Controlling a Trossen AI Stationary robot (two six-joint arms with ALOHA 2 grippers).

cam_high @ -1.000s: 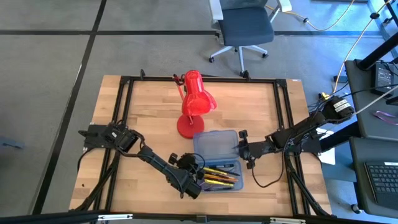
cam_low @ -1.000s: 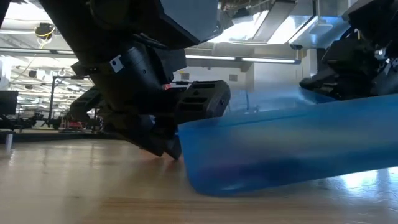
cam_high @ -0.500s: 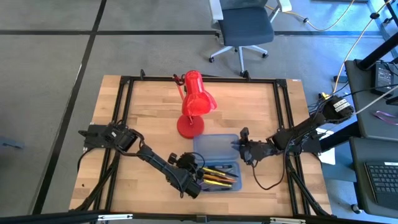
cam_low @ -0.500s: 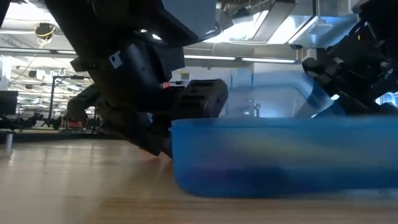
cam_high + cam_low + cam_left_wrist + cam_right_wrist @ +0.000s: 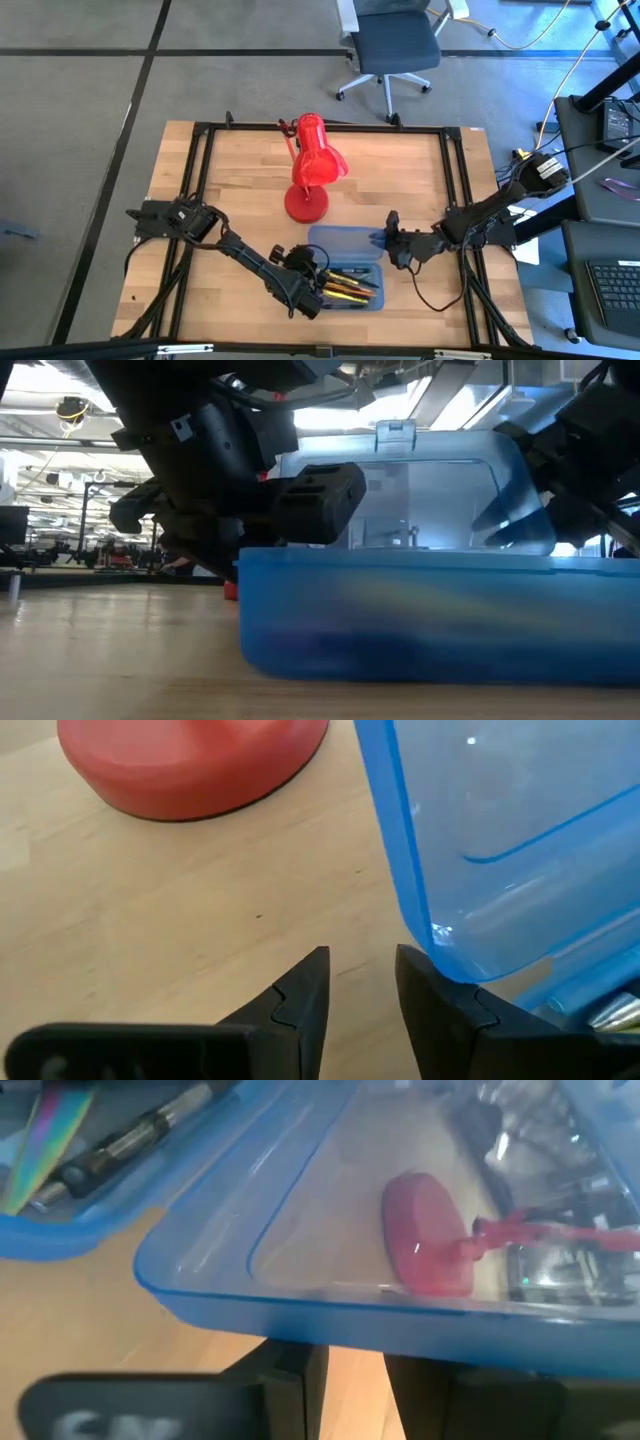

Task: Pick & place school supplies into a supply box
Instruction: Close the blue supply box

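The supply box is a translucent blue case. Its base (image 5: 347, 303) lies flat on the table and holds several pens and pencils (image 5: 350, 283). Its lid (image 5: 410, 490) is about half raised on the long hinge, latch tab uppermost. My right gripper (image 5: 388, 243) is at the lid's right end, its fingers a little apart. My left gripper (image 5: 303, 262) is at the case's left end, open and pointing toward the red lamp (image 5: 312, 165). No scissors can be made out. My right gripper comes level from the table's right side. The rim (image 5: 300, 1320) at the lid's right end lies across both fingertips (image 5: 290, 1370). Nothing shows between the fingers. The lid is propped about half raised, with its hinged edge on the base. My left gripper has one finger (image 5: 435, 1005) right beside the case's left corner (image 5: 440, 945); whether they touch, I cannot tell.
The red lamp's round foot (image 5: 190, 760) stands just beyond the case's far left corner. A black frame (image 5: 205, 200) runs around the wooden table. There is bare wood to the left of the lamp and along the far right.
The lid has swung from lying open and flat on the table up to about half raised, turning about its hinge, with my right gripper at its right end. The base, first tipped up on its right side, has settled flat on the table.
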